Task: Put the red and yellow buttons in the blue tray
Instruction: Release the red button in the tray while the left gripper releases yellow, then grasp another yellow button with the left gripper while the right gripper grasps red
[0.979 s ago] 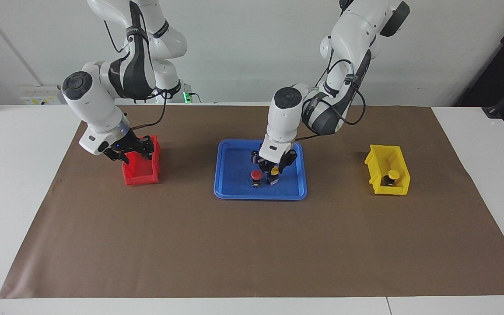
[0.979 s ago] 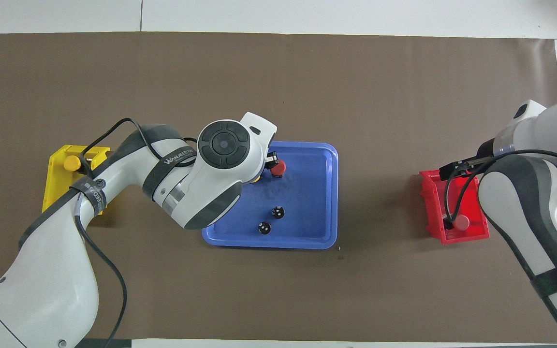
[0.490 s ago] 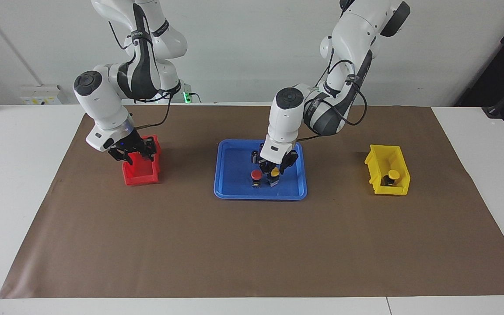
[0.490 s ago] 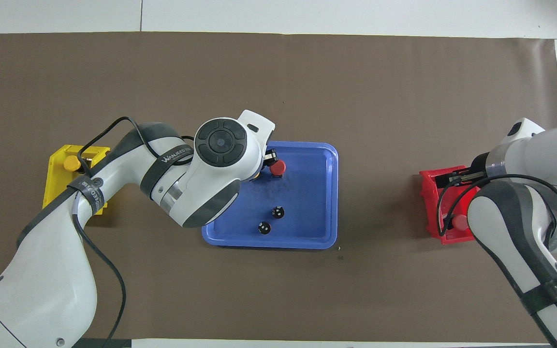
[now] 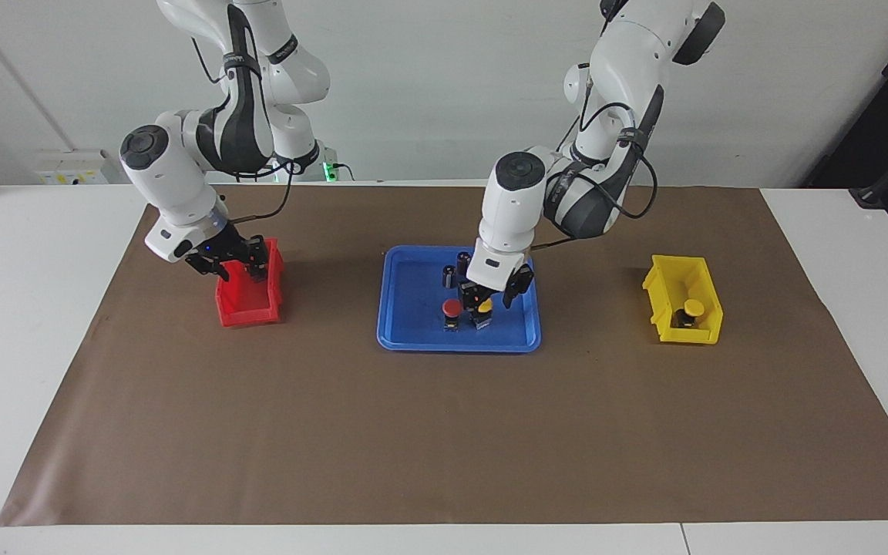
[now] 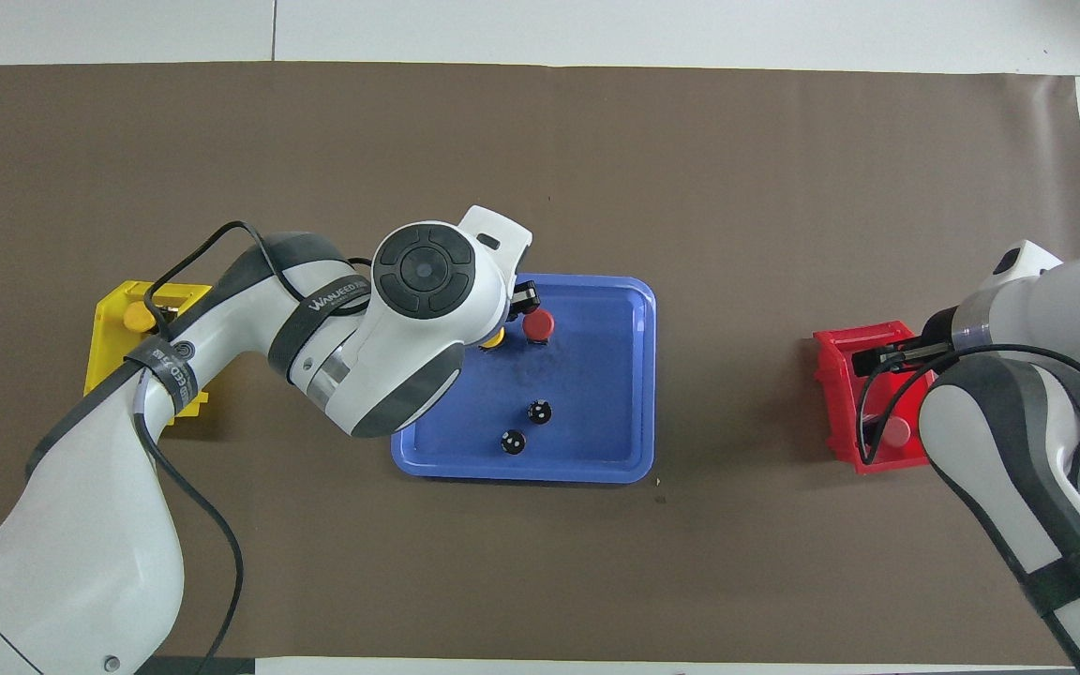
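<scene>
The blue tray (image 5: 413, 343) sits mid-table. Side by side in it stand a red button (image 5: 452, 308) and a yellow button (image 5: 483, 307), toward the tray's edge farther from the robots. My left gripper (image 5: 488, 297) hangs just over the yellow button, open, its fingers above the cap. Another yellow button (image 5: 693, 308) stands in the yellow bin (image 5: 664, 289). A second red button (image 6: 896, 431) lies in the red bin (image 6: 840, 394). My right gripper (image 5: 230, 264) hovers open over that bin's end farther from the robots, holding nothing.
Two dark capless cylinders (image 6: 540, 411) (image 6: 512, 441) stand in the tray's half nearer the robots. The red bin is toward the right arm's end of the brown mat (image 5: 444, 447), the yellow bin toward the left arm's end.
My left gripper has opened and let go of the yellow button, which stands in the tray beside the red one. The right arm has shifted slightly over the red bin.
</scene>
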`<control>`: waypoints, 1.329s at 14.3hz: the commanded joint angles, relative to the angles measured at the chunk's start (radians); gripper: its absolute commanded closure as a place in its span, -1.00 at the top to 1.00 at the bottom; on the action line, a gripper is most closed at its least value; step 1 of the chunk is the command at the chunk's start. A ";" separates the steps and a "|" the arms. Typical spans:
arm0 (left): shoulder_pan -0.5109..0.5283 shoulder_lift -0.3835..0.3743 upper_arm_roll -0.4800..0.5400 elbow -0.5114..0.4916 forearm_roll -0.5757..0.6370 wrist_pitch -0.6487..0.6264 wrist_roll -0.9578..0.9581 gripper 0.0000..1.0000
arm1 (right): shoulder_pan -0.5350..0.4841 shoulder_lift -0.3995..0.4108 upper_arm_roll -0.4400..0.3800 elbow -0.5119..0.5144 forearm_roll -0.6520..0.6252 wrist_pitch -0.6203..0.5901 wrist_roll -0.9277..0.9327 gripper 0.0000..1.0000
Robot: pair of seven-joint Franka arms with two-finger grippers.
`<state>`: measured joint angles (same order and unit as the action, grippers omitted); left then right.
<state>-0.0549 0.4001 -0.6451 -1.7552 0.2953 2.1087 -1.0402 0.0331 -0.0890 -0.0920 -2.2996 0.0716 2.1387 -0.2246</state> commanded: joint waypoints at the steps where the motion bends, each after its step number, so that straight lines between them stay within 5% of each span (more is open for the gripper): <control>1: 0.068 -0.069 0.001 0.002 0.013 -0.119 0.151 1.00 | -0.013 -0.043 0.009 -0.050 -0.012 0.006 -0.007 0.43; 3: 0.118 -0.104 0.021 -0.003 0.010 -0.166 0.273 1.00 | -0.013 -0.055 0.009 -0.081 -0.012 0.016 -0.005 0.42; 11: 0.129 -0.178 0.361 -0.010 -0.100 -0.185 0.747 1.00 | -0.013 -0.081 0.009 -0.143 -0.021 0.043 -0.009 0.40; 14: 0.129 -0.208 0.531 -0.055 -0.252 -0.154 0.964 1.00 | -0.013 -0.086 0.009 -0.159 -0.052 0.056 -0.015 0.40; 19: 0.130 -0.259 0.594 -0.202 -0.328 -0.006 0.993 0.88 | -0.033 -0.097 0.009 -0.185 -0.076 0.082 -0.021 0.40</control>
<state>0.0889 0.2030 -0.0545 -1.8502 -0.0128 2.0237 -0.0515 0.0292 -0.1508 -0.0910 -2.4342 0.0083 2.1834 -0.2246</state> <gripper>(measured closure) 0.026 0.300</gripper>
